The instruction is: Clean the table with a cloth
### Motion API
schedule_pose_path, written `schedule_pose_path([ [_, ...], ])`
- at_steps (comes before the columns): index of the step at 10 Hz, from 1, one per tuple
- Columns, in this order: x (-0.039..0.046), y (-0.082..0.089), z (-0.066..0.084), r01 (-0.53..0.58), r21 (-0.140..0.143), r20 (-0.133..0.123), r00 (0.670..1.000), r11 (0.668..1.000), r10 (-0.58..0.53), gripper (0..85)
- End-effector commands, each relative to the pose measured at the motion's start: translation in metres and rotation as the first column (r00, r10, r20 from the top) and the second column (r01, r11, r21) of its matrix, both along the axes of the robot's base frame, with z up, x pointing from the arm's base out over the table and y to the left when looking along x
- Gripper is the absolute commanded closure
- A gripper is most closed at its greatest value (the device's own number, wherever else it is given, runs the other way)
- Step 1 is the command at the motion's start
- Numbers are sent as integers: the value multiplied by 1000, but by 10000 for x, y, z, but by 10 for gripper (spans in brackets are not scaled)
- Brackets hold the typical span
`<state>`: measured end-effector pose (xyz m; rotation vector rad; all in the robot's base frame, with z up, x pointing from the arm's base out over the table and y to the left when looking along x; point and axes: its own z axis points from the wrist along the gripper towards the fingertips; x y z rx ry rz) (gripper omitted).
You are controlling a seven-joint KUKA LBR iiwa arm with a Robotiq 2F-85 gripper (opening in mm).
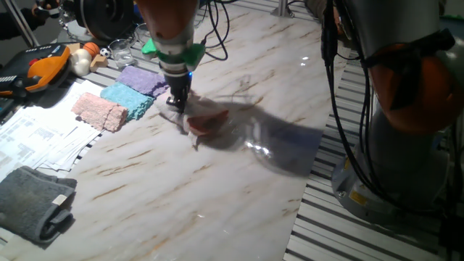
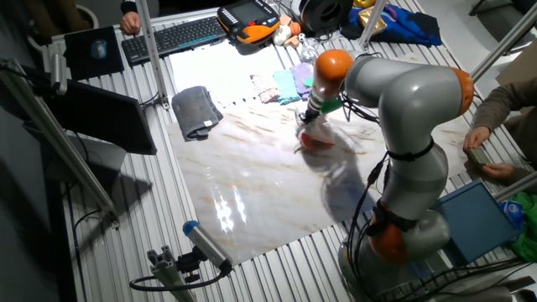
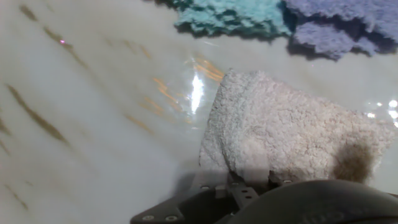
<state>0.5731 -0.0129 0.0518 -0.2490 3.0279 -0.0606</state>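
Observation:
The cloth (image 1: 205, 120) is a pale fluffy towel with a reddish edge, lying on the white marble-look table (image 1: 217, 188) near its middle. My gripper (image 1: 177, 104) points down onto the cloth's left end and is shut on it. The cloth is blurred in both fixed views. In the hand view the cloth (image 3: 280, 124) spreads out from under the gripper (image 3: 249, 180) and is bunched up; the fingertips are hidden by the cloth. In the other fixed view the cloth (image 2: 312, 139) sits below the gripper (image 2: 309, 117) on the table (image 2: 243, 176).
A salmon-pink cloth (image 1: 101, 111), a teal cloth (image 1: 129, 96) and a purple cloth (image 1: 143, 78) lie in a row left of the gripper. A grey towel (image 1: 32, 203) is at the near left corner. Papers (image 1: 36, 123) lie at the left. The arm's base (image 1: 406, 109) stands at the right.

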Motion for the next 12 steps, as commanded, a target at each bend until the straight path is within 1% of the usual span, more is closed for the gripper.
schedule_pose_path([
  [1, -1, -72, 26, -7, -7, -1, 1000, 1000, 7, 850],
  [2, -19, -172, 48, -17, -22, -2, 1000, 1000, 17, 850],
  [3, -55, -245, 52, -22, -30, -2, 1000, 999, 22, 850],
  [4, -96, -300, 39, -27, -32, -1, 1000, 999, 27, 850],
  [6, -167, -387, -11, -39, -51, 14, 999, 998, 40, 850],
  [8, -221, -486, 16, -54, -59, 11, 998, 997, 55, 850],
  [10, -303, -595, 46, -66, -73, 9, 998, 995, 67, 850],
  [12, -405, -681, 43, -71, -111, 28, 997, 991, 75, 850],
])
